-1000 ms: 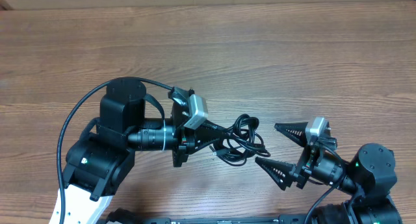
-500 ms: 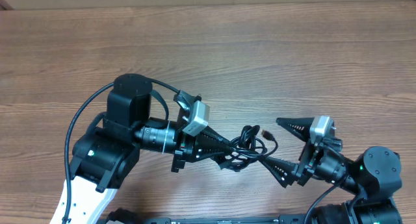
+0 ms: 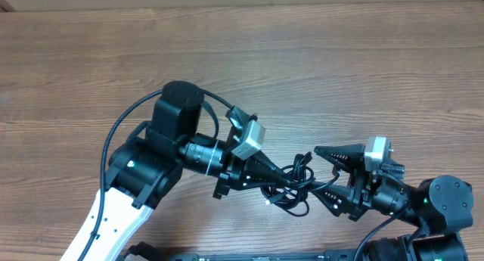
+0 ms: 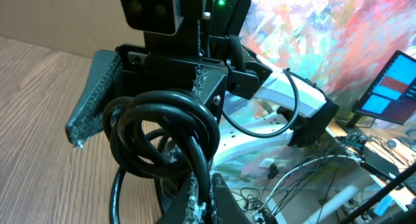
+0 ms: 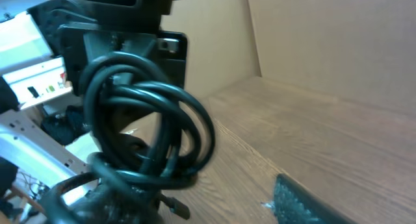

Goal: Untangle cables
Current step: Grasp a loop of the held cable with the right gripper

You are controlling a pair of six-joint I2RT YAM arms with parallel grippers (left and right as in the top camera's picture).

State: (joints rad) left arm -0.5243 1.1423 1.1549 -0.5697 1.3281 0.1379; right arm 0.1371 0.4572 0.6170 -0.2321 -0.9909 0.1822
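The cables (image 3: 293,187) are a small knot of thin black loops between the two arms, lifted high above the wooden table (image 3: 318,72). My left gripper (image 3: 285,174) comes in from the left and is shut on one strand of the cables (image 4: 162,130); its fingers (image 4: 218,201) pinch the cord at the bottom of the left wrist view. My right gripper (image 3: 314,170) faces it from the right, open, with its jaws on either side of the knot's right end. In the right wrist view the cables (image 5: 146,130) hang over the left jaw, and the right finger (image 5: 305,201) stands apart from them.
The left arm's black body (image 3: 162,159) and white base fill the lower left of the table. The right arm's base (image 3: 439,208) sits at the lower right. Thick black robot wiring (image 3: 113,140) arcs over the left arm. A cardboard wall (image 5: 338,42) stands behind the table.
My left arm has swung right with the cables, carrying them between the right gripper's jaws. The right jaws have drawn closer together around the knot.
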